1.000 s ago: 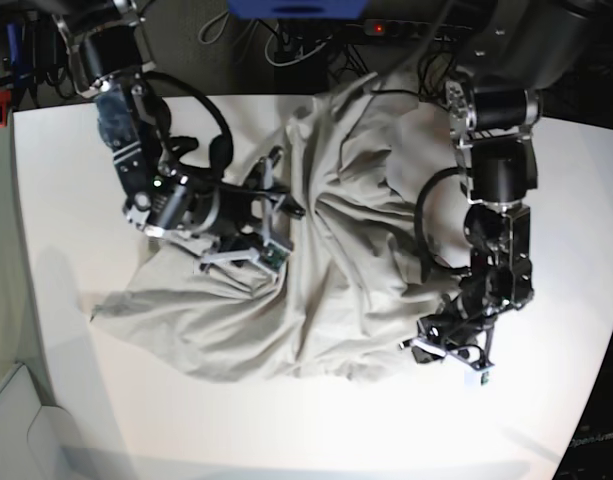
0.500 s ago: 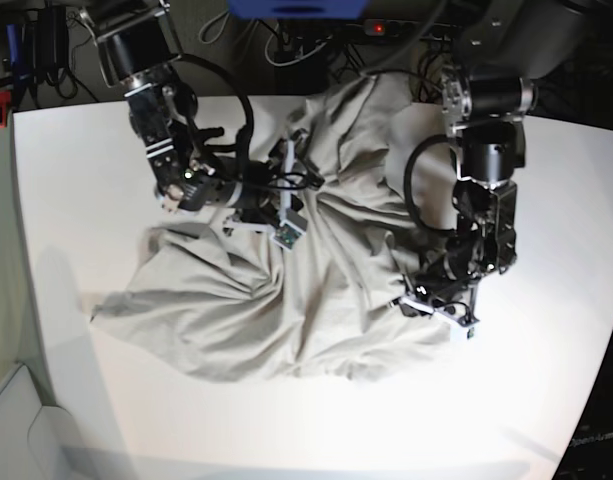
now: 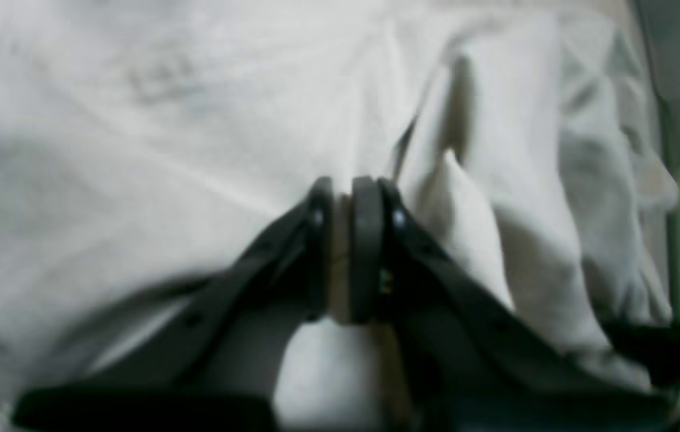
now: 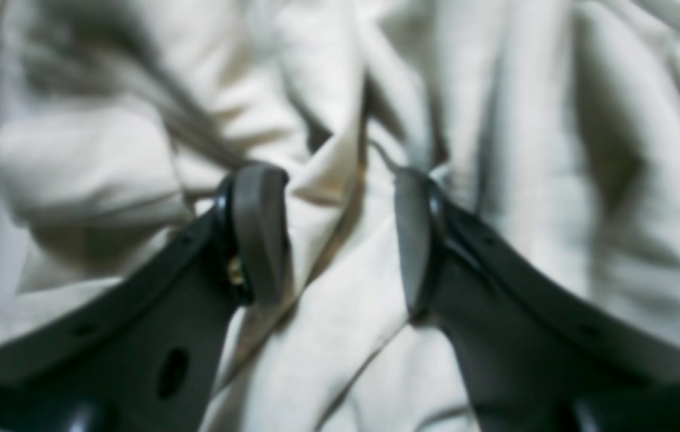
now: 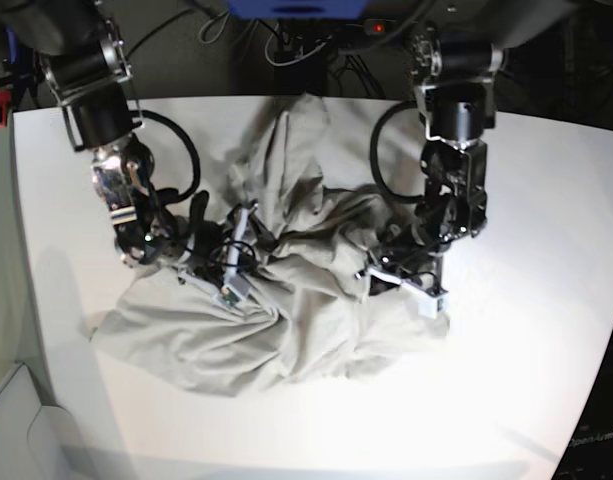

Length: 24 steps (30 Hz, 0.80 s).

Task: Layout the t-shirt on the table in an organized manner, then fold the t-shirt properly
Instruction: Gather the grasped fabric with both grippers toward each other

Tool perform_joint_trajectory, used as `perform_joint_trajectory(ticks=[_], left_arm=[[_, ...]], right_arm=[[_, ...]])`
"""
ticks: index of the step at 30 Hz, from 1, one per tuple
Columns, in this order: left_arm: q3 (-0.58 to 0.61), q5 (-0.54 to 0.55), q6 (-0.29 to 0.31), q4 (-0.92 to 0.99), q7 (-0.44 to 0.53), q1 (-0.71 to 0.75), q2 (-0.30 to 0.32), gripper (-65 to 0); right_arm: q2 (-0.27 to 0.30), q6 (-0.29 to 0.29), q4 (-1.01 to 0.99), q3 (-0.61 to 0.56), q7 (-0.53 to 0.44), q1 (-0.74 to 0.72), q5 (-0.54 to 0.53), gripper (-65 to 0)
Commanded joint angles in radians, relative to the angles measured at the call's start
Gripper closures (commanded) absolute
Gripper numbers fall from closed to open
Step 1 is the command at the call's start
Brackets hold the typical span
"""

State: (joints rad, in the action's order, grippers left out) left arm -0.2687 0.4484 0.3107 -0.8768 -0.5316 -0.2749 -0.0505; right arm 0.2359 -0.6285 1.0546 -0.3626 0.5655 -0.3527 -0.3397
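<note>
T-shirt (image 5: 286, 310) crumpled in a heap mid-table, bunched high toward far edge, flatter spread toward near-left. White table (image 5: 546, 380) bare around it. Left gripper (image 3: 349, 240) clamped together on a thin pinch of t-shirt fabric at heap's right side, cloth tented between the 2 pads. Right gripper (image 4: 340, 234) with jaws apart, a raised fold of t-shirt between them, contact unclear through blur. Cables and power strip (image 5: 386, 27) beyond far table edge.
</note>
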Motion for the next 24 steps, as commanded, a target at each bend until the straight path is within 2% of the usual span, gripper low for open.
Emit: perform_joint_trajectory(ticks=[1, 9, 13, 18, 21, 24], left_arm=[[0.019, -0.081, -0.043, -0.014, -0.154, 0.045, -0.028, -6.6], [0.225, -0.072, -0.045, -0.246, -0.242, 0.153, -0.101, -6.6], [0.311, -0.067, -0.043, -0.321, -0.264, 0.168, -0.107, -6.6], [0.429, 0.076, -0.045, -0.434, -0.252, 0.168, -0.107, -6.6], [0.437, 0.152, -0.045, -0.534, -0.252, 0.164, -0.107, -6.6], [0.435, 0.169, -0.045, -0.651, -0.252, 0.162, -0.107, -6.6]], right_arm=[[0.024, 0.009, -0.023, 0.003, 0.026, -0.036, 0.043, -30.2], [0.049, 0.009, -0.211, -0.002, -0.085, -0.223, 0.043, -30.3], [0.058, 0.009, -0.27, -0.002, -0.131, -0.305, 0.043, -30.3], [0.101, 0.008, -0.262, 0.0, -0.134, -0.36, 0.043, -30.3], [0.136, 0.008, -0.201, 0.003, -0.129, -0.363, 0.043, -30.3], [0.174, 0.008, -0.107, 0.007, -0.108, -0.345, 0.041, -30.3]])
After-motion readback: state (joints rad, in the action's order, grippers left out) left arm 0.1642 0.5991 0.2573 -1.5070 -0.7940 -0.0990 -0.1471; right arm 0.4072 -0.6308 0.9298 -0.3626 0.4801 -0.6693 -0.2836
